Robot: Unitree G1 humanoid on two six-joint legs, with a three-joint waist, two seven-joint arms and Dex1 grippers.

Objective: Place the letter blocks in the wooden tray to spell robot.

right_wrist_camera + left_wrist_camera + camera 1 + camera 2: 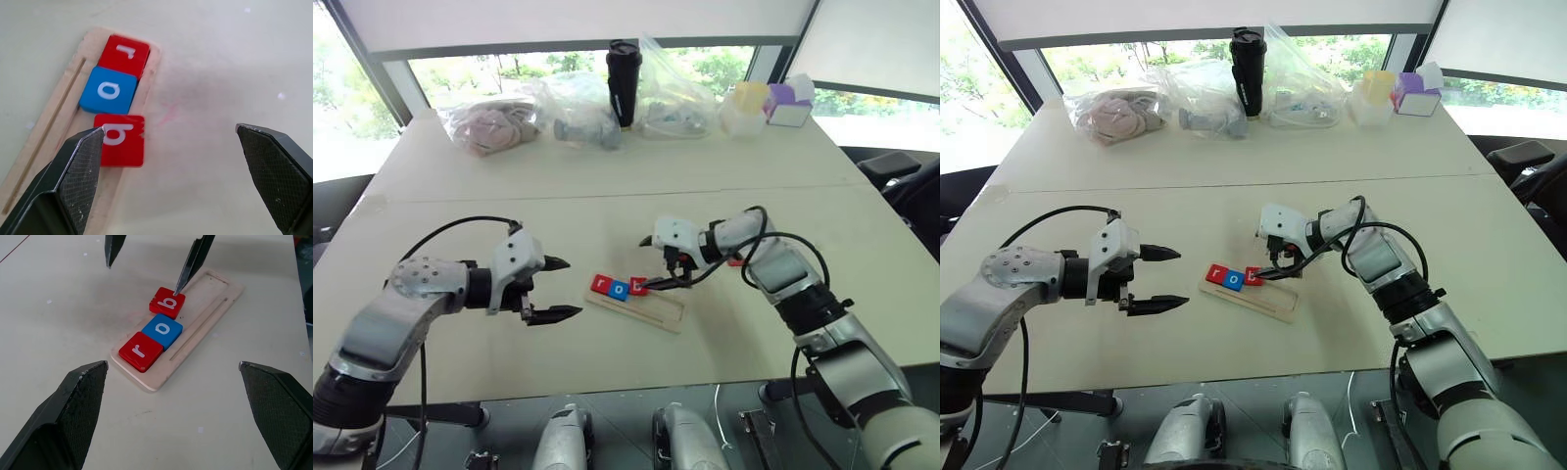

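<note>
Tray (205, 318) on bench centre, holding r (140, 350), o (162, 330) | b (167, 302) askew, overlapping tray rim | right claw (171, 147) spread above b, one tip just beside it | left claw (553, 289) spread, apart | risk: tip snags b, knocking it off tray.

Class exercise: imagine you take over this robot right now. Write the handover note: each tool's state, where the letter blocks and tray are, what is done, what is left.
Left tool: open, holding nothing, hovering over the table to the left of the wooden tray.
Right tool: open, holding nothing, over the tray, one finger beside the b block.
Done: red r block and blue o block sit in line at one end of the tray. The b follows them but lies skewed, partly over the tray's rim.
Left: straighten the b, then add the second o and the t. One red thing lies behind the right arm; its letter cannot be read.
</note>
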